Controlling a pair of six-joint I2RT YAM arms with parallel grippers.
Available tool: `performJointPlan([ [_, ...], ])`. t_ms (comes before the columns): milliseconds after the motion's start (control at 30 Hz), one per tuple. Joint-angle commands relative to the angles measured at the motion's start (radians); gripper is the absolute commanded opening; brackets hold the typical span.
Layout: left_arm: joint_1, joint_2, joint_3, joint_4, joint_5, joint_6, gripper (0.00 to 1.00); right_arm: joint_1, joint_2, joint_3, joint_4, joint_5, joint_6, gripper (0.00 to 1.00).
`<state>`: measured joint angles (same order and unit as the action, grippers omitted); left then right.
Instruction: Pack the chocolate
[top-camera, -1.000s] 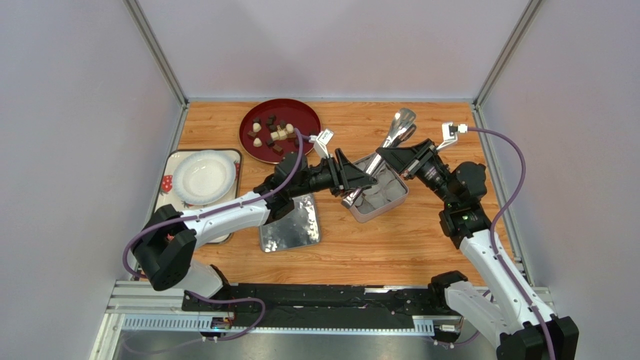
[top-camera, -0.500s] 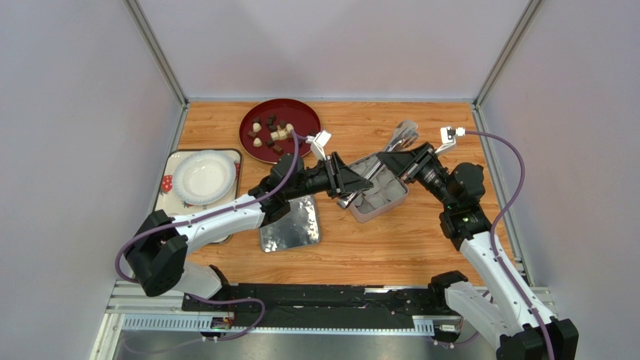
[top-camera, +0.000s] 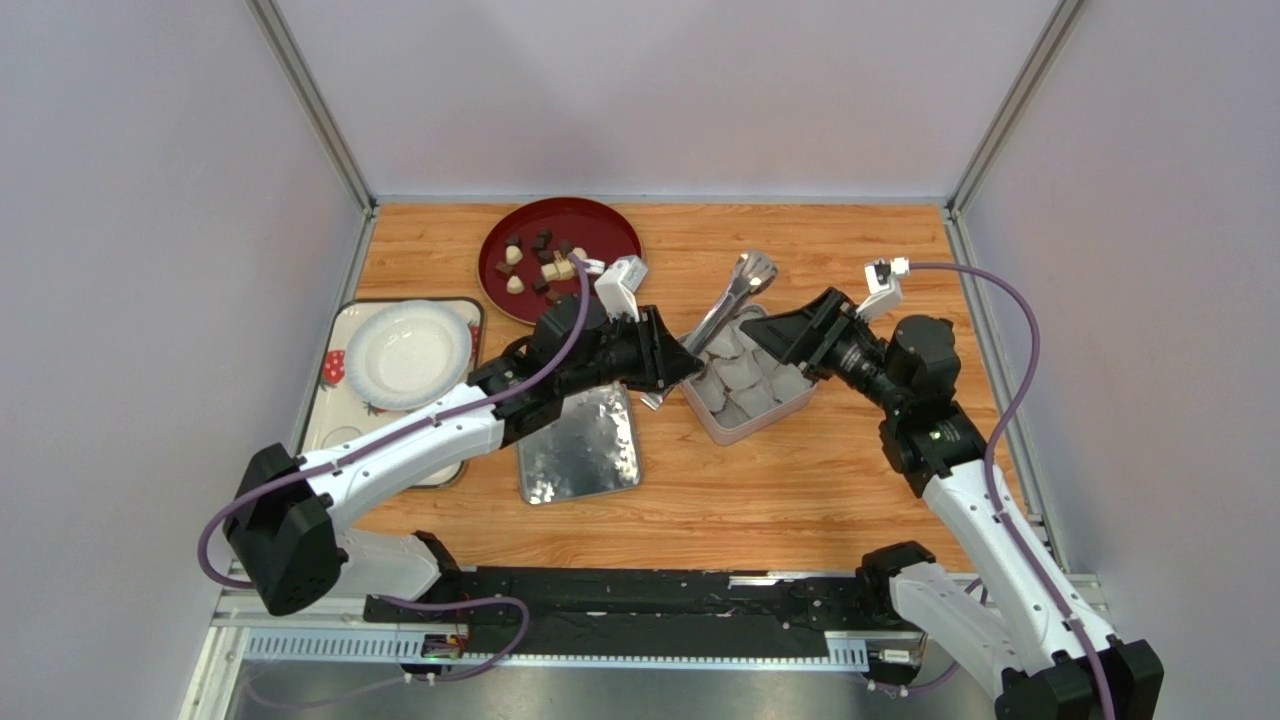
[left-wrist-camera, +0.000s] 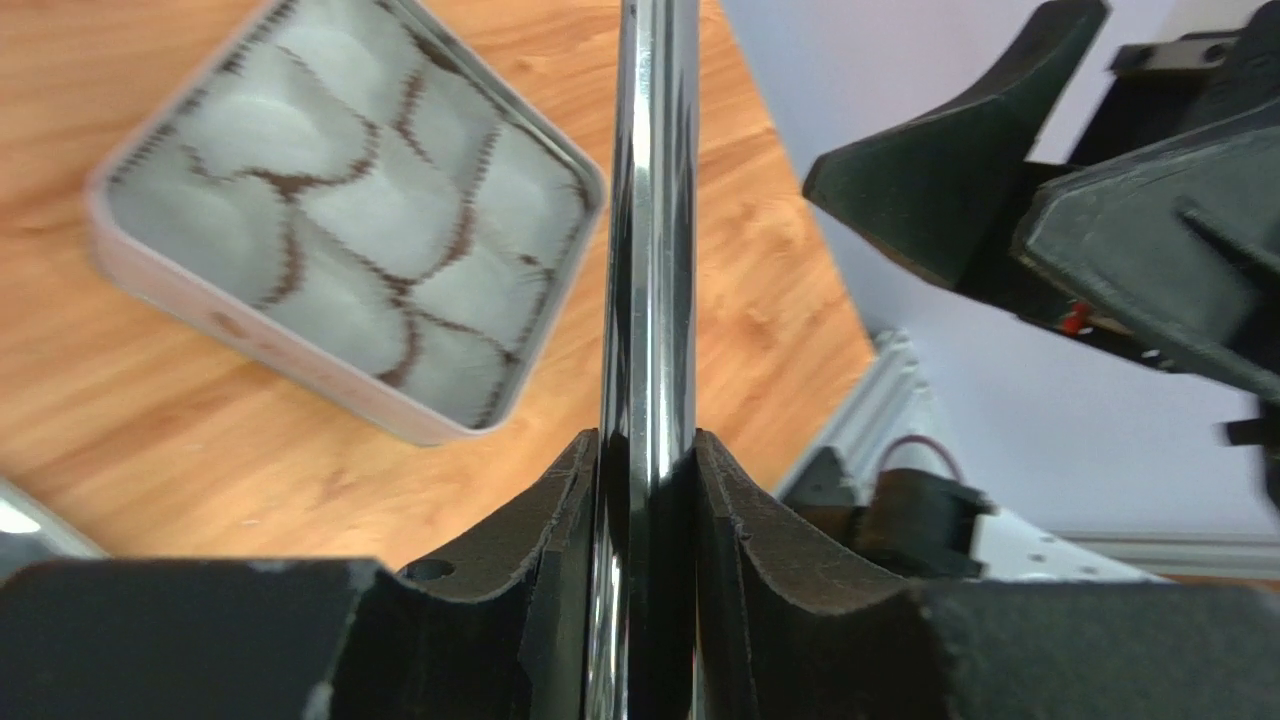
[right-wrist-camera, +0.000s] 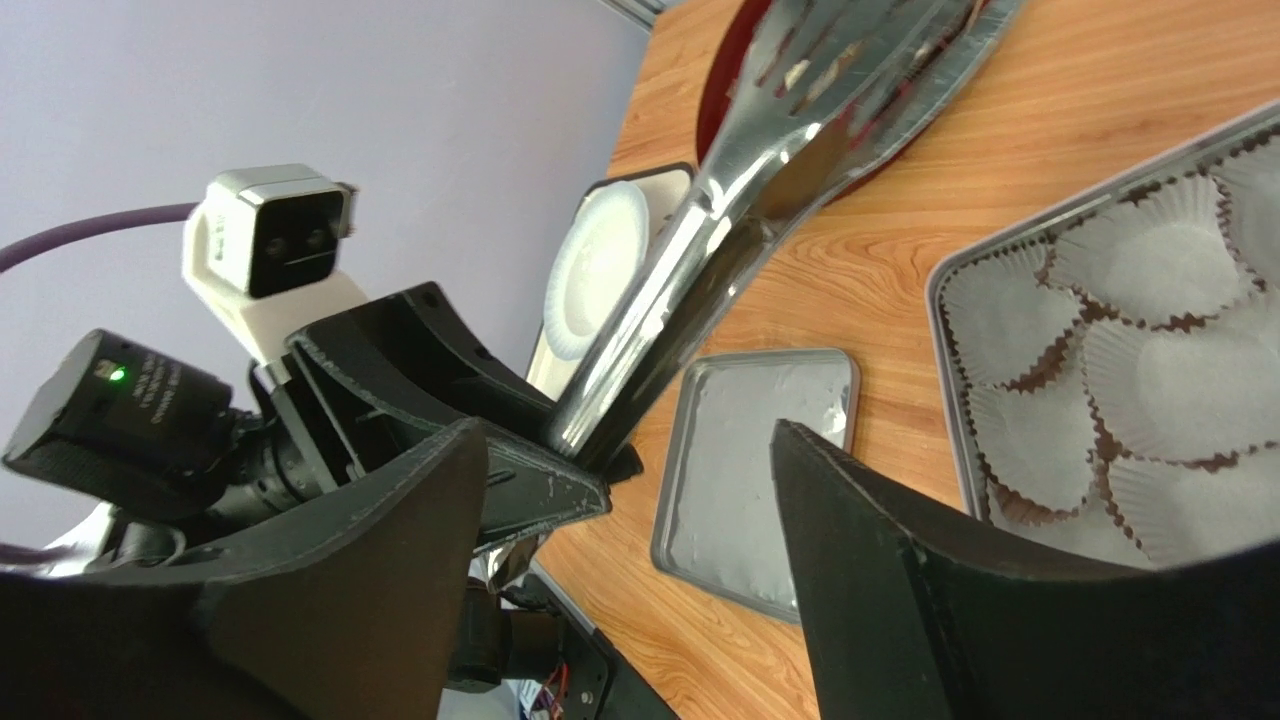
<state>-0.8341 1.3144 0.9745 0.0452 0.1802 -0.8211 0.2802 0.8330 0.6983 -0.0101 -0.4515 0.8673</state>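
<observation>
Top external view: at the left edge of the wooden table (top-camera: 842, 480) a white paper plate (top-camera: 409, 353) lies on a patterned tray (top-camera: 334, 368). Behind and to the right of it sits a dark red plate (top-camera: 604, 233), and the chocolate (top-camera: 541, 267) is on it as a loose cluster of dark brown and cream pieces. The left arm reaches diagonally across the table, passing over a shiny metal lid (top-camera: 579, 447) that lies flat near the middle. In the left wrist view the left fingers (left-wrist-camera: 556, 525) are pressed against both sides of the handle of the steel tongs (top-camera: 721, 308), gripping it. The tongs slant up and away from that grip, their slotted heads near the far corner of the tin (top-camera: 751, 435). The tin stands just right of the lid, turned at an angle, and is filled with white paper liner cups (top-camera: 744, 375) with brown showing between them. Over the tin's right side, the right fingers (right-wrist-camera: 376, 570) stand spread wide, holding nothing and apart from the tongs.
</observation>
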Motion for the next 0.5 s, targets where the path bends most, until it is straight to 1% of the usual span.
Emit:
performJointPlan([
  [0,0.003,-0.06,0.078,-0.186,-0.107,0.241,0.29,0.043,0.032,0.092,-0.138,0.094,-0.036,0.77],
  [33,0.001,-0.063,0.084,-0.202,-0.113,0.263,0.29,0.053,0.046,0.114,-0.174,0.126,-0.031,0.8],
  [167,-0.002,-0.064,0.101,-0.258,-0.133,0.358,0.29,0.129,0.116,0.177,-0.241,0.201,0.004,0.83],
  [267,-0.01,-0.066,0.107,-0.277,-0.14,0.402,0.29,0.171,0.159,0.202,-0.257,0.252,0.062,0.84],
  [467,-0.017,-0.067,0.119,-0.301,-0.163,0.462,0.29,0.208,0.175,0.227,-0.258,0.339,0.139,0.87],
])
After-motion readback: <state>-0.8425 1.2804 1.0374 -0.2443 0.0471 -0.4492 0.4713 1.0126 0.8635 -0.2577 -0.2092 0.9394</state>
